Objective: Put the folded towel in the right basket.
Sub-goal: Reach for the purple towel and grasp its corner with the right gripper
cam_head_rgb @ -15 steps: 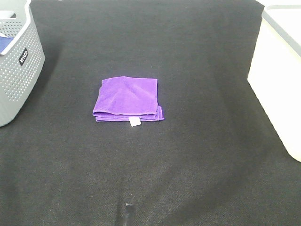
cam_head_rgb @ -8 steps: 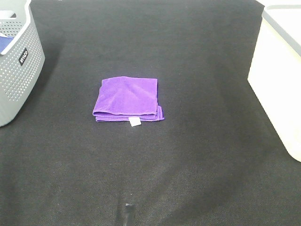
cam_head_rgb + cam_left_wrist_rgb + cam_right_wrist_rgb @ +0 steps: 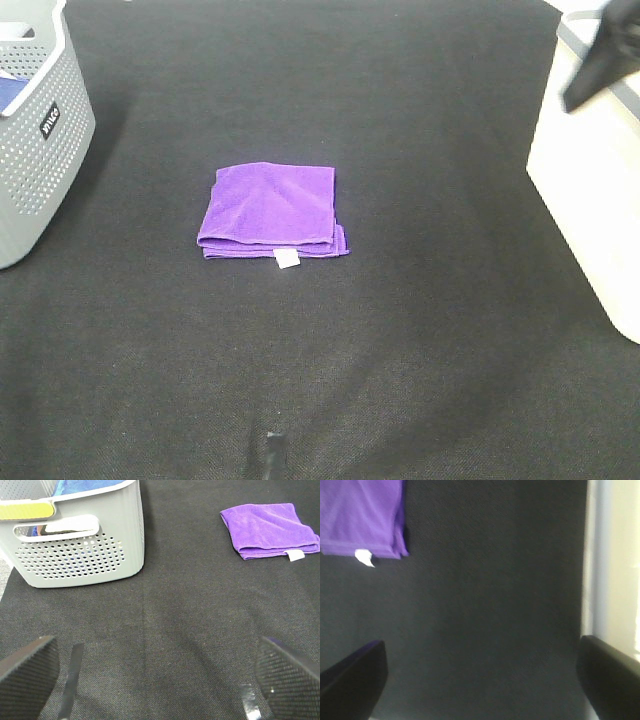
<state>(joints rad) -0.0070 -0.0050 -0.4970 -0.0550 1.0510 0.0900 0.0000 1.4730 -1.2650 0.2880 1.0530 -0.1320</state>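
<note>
The folded purple towel (image 3: 270, 210) lies flat in the middle of the black table, with a small white tag at its near edge. It also shows in the left wrist view (image 3: 270, 530) and the right wrist view (image 3: 362, 517). The right basket (image 3: 590, 170) is cream-white and stands at the right edge. My right gripper (image 3: 480, 680) is open and empty, over the cloth between towel and right basket (image 3: 615, 565). It shows as a dark shape (image 3: 595, 65) at the upper right. My left gripper (image 3: 160, 680) is open and empty, near the grey basket.
A grey perforated basket (image 3: 40, 130) with blue cloth inside stands at the left edge; it also shows in the left wrist view (image 3: 80, 545). A small dark object (image 3: 272, 450) sits at the table's near edge.
My right arm has come into the exterior view at the upper right, over the right basket's rim. The towel and both baskets have not moved.
</note>
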